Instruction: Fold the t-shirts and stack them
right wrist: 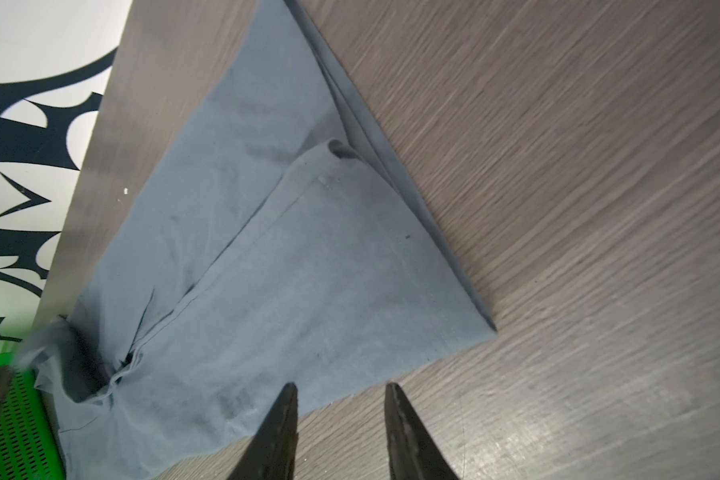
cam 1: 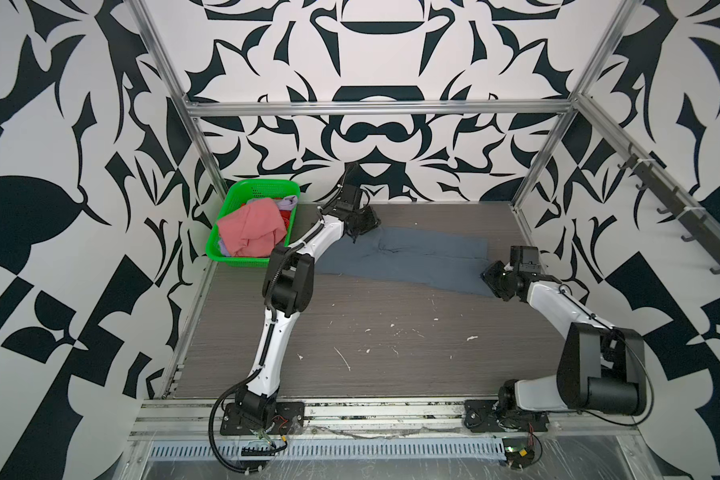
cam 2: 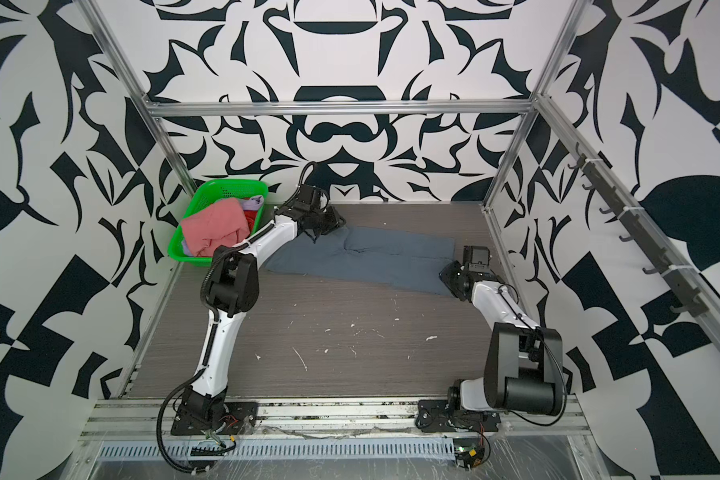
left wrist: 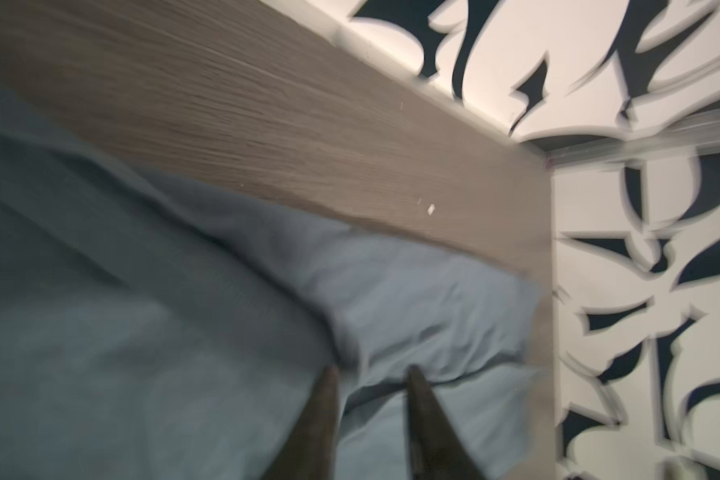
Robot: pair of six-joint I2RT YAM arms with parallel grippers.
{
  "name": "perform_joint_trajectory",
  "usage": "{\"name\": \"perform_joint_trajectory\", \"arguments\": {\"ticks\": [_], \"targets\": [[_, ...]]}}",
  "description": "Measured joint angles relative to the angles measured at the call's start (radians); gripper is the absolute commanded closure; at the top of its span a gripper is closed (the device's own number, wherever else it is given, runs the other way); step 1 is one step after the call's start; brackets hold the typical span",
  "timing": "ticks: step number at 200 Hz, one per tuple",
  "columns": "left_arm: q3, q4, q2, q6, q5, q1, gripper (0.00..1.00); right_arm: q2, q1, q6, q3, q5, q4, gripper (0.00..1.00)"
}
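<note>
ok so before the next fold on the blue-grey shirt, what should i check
1. left gripper empty: ok, jaws apart over the blue-grey shirt, nothing between them.
2. right gripper empty: ok, jaws apart at the shirt's edge.
3. Shirt flat: not ok, creased bulge by the left gripper.
4. Shirt folded to stack size: not ok, it lies as a long strip across the table.
5. Other shirts out of the way: ok, pink shirt heaped in the green basket.
</note>
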Motion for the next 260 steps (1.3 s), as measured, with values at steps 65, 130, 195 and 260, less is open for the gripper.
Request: {"name": "perform_joint_trajectory", "arguments": {"ticks": [65, 130, 195, 260], "targets": [[-0.153, 0.000, -0.099, 0.077, -0.096, 0.073, 0.48, 0.002, 0.000, 0.000, 0.000, 0.000, 0.000, 0.62], [-0.349, -0.003, -0.207, 0.111, -0.140, 0.237, 0.48, 0.041, 0.000, 0.000, 0.006, -0.017, 0.015, 0.62], [0.012, -0.029, -0.029, 0.179, -0.119, 0.203, 0.49, 0.122, 0.048, 0.001, 0.085, -0.034, 0.077, 0.62], [-0.386, -0.025, -0.177, 0.171, -0.209, 0.202, 0.49, 0.241, 0.120, 0.000, 0.154, -0.030, 0.099, 0.62]]}}
